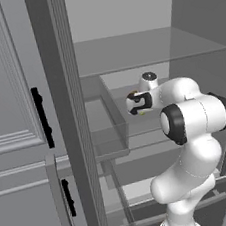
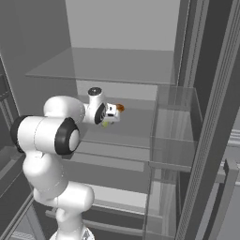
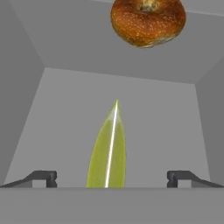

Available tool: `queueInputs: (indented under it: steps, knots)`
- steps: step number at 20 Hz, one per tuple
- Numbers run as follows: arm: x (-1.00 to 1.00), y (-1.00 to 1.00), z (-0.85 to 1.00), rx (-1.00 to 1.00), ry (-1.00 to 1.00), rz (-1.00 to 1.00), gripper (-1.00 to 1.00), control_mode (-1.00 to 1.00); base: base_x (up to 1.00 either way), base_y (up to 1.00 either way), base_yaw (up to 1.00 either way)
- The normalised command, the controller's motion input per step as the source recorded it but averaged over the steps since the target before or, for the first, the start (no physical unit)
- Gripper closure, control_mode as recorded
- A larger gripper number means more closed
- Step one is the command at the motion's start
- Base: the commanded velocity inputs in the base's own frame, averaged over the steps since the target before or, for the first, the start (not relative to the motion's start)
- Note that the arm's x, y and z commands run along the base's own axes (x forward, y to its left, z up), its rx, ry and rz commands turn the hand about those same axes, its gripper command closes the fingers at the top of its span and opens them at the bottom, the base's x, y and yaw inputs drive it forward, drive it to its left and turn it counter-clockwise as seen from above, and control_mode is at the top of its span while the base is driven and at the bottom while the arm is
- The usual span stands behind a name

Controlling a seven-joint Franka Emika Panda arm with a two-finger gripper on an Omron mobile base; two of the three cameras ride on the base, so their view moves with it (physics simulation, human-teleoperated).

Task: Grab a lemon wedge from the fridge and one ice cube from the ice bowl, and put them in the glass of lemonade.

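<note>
Setting: inside the open fridge (image 2: pixel 187 70), grey shelves and walls
Gripper (image 3: pixel 111 178): spread wide, gripping nothing, reaching over a middle shelf
Lemon wedge (image 3: pixel 108 153): yellow-green, on the shelf between the two fingertips
Bagel (image 3: pixel 148 19): brown, speckled, beyond the wedge

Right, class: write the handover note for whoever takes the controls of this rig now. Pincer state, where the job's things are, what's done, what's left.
Pincer: open, holding nothing, reaching into the fridge, whose door is open.
Lemon wedge: on the shelf, lying between the two fingertips, not gripped yet.
A brown bagel sits farther back on the same shelf; leave it.
Done: fridge opened, pincer lined up on the wedge.
Left: close on the wedge, carry it to the glass of lemonade, then add one ice cube from the ice bowl.
</note>
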Motion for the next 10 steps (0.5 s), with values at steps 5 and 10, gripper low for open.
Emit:
queueInputs:
  steps: [5,10]
  knots:
    - [0.00,0.00,-0.46,0.00,0.01,0.00,-1.00,-1.00,0.00,0.00,0.00]
    - [0.00,0.00,-0.13,0.00,0.00,0.00,-1.00,-1.00,0.00,0.00,0.00]
